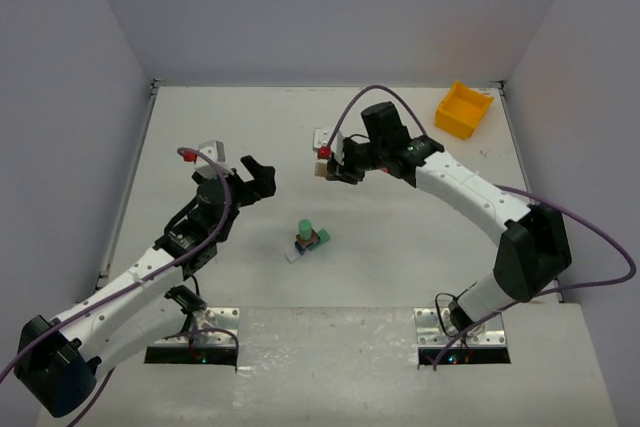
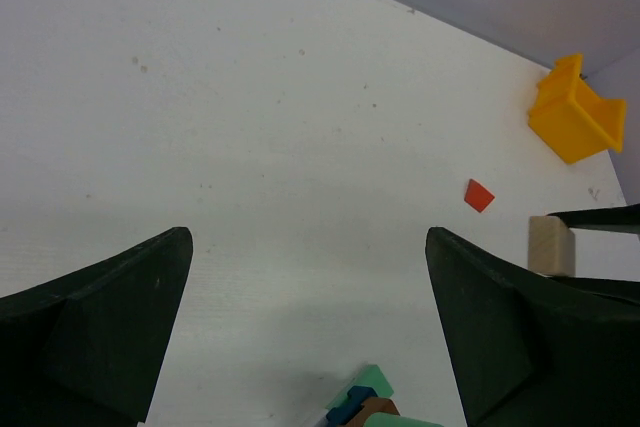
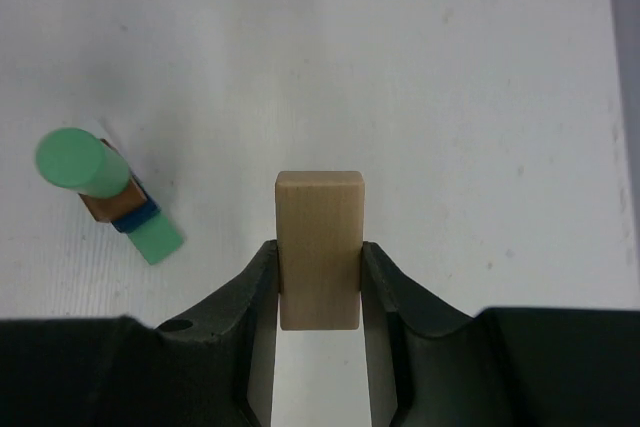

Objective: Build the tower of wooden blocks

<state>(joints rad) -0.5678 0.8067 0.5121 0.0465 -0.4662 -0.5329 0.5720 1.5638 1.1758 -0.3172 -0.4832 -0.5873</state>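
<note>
— White counter (image 1: 400, 277), grey walls on three sides; that's all my screens give me.
— Where's the tower?
— I've got the wood block tower (image 1: 306, 238) near the middle of the counter, in front of both arms. It has a green cylinder (image 3: 72, 161) on top, brown and blue pieces under it and a teal slab at the bottom. The pieces look skewed rather than squared up, so I'd treat it as tippy.
— Your right side?
— My right tool (image 3: 318, 259) is clenched on a tan block (image 3: 319, 202). It pinches the block across its narrow sides, with most of the length sticking out past the fingertips. I judge that's so the free end can meet the stack before the fingers crowd it. It sits at about one o'clock from the tower, apart from it.
— And the left?
— My left tool (image 2: 308, 237) is released, jaws wide with nothing between them, at roughly ten o'clock from the tower. I read that as staying out of the way.
— Anything else loose?
— One red block (image 2: 479, 195) lies flat on the counter near the tan one, and a yellow bin (image 1: 464, 110) sits in the far corner at two o'clock. That small round top leaves me little room to land on.
</note>
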